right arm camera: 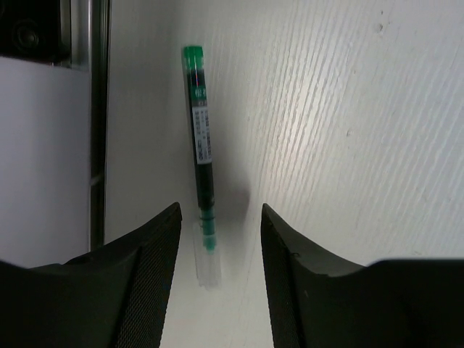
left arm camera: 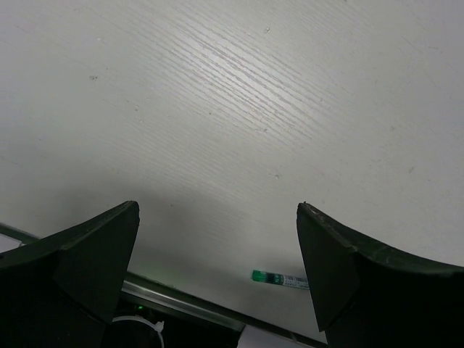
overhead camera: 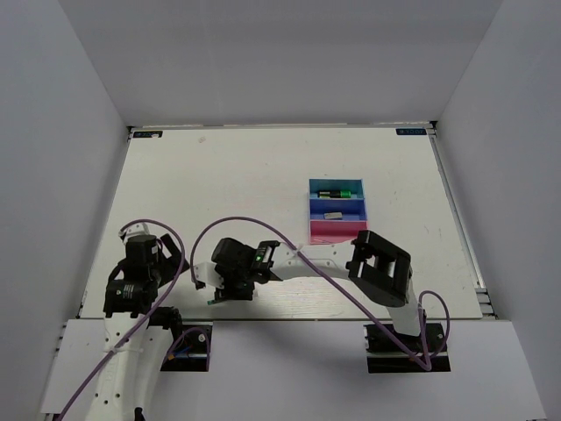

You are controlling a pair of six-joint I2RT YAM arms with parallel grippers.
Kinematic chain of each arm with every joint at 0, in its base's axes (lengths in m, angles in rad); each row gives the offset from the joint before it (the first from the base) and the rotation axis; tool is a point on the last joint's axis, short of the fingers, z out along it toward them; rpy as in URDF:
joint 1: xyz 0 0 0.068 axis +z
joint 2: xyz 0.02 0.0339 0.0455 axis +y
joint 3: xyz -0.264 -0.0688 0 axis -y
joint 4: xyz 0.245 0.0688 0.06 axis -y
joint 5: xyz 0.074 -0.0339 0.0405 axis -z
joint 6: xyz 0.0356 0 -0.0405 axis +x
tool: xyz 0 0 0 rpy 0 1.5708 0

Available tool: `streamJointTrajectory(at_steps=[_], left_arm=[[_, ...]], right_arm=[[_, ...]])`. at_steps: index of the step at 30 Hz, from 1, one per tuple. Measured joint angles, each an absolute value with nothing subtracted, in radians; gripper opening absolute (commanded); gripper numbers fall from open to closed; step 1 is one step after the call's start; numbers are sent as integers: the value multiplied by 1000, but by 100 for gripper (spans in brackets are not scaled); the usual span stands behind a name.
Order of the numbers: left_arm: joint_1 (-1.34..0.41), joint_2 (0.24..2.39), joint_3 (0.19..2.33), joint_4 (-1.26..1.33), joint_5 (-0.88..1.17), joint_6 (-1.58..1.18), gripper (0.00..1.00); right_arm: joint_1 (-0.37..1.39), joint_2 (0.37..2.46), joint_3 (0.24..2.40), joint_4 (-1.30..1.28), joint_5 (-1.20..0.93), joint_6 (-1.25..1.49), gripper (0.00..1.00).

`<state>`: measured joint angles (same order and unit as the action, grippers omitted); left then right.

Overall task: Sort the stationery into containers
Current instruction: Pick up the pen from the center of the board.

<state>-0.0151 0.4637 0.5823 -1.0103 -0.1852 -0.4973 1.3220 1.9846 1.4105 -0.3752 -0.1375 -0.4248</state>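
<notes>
Pen [right arm camera: 199, 138], green, between parted jaws of right gripper [right arm camera: 220, 217] — left gripper [left arm camera: 217, 210] spread wide.

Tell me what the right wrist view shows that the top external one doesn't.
Right wrist only: the green pen at full length, with its label and clear end, lying untouched between the open jaws of the right gripper. Top external only: the three trays, a green-capped highlighter in the light blue one, a grey piece in the dark blue one, and the left arm. Both: the table and the right gripper.
</notes>
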Motion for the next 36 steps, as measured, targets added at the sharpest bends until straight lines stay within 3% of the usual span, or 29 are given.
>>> streamJointTrajectory(at_steps=[11, 16, 25, 33, 36], left_arm=[[-15, 445, 582, -1013, -206, -499, 100], [-15, 437, 582, -1013, -213, -503, 100], [-15, 435, 582, -1014, -223, -506, 100], [-15, 435, 582, -1016, -225, -506, 100], [-15, 435, 582, -1017, -226, -506, 100]], right_arm=[[1337, 2053, 1448, -393, -154, -403, 47], [1337, 2052, 1433, -372, -186, -416, 34], [1335, 2016, 1354, -308, -287, -453, 26], [1331, 2001, 1320, -276, -299, -451, 0], [1328, 1996, 1312, -268, -296, -448, 0]])
